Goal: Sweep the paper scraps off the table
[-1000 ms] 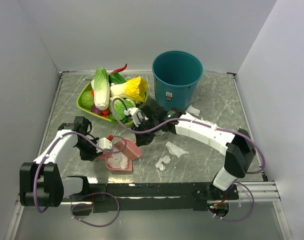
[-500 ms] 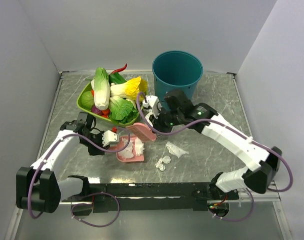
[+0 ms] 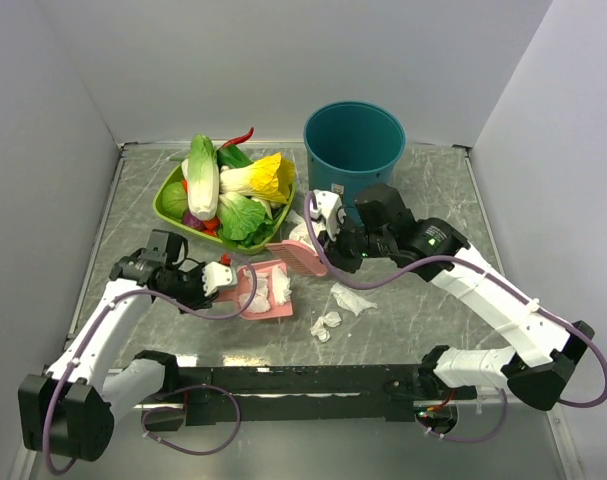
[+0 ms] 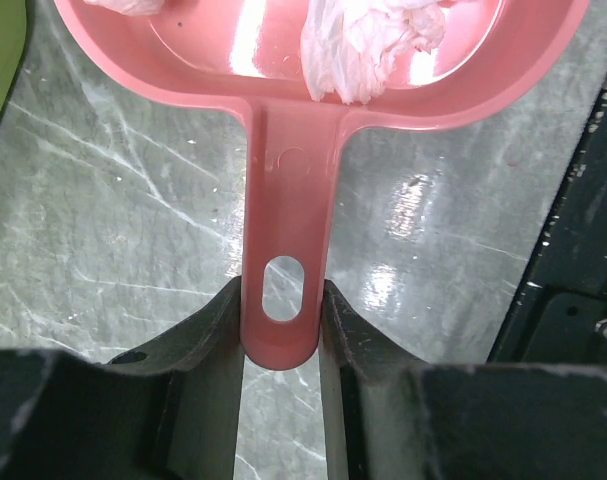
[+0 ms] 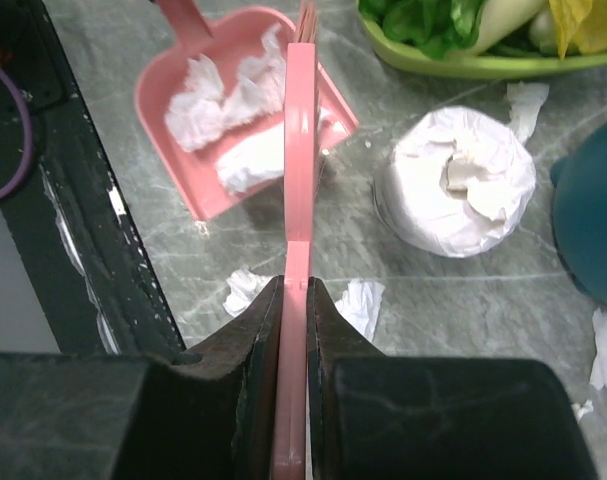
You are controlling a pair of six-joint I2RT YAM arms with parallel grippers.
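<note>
Top: grey marble desk (image 3: 133, 200), white walls (image 3: 283, 60) all round, loose paper scraps (image 3: 328, 325) right of the dustpan. Left wrist: left gripper (image 4: 281, 305) pinches the pink dustpan (image 4: 283, 170) handle, more scraps inside. Right wrist: right gripper (image 5: 295, 300) clamped tight on the pink brush (image 5: 300, 150).

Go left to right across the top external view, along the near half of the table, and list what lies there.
left gripper → pink dustpan → loose paper scraps

The marble table (image 3: 438, 185) carries a green tray (image 3: 171, 207), teal bucket (image 3: 353, 150), tissue roll (image 5: 453, 190), paper scraps (image 3: 351, 298) and, seemingly, a dustpan (image 5: 205, 195).
</note>
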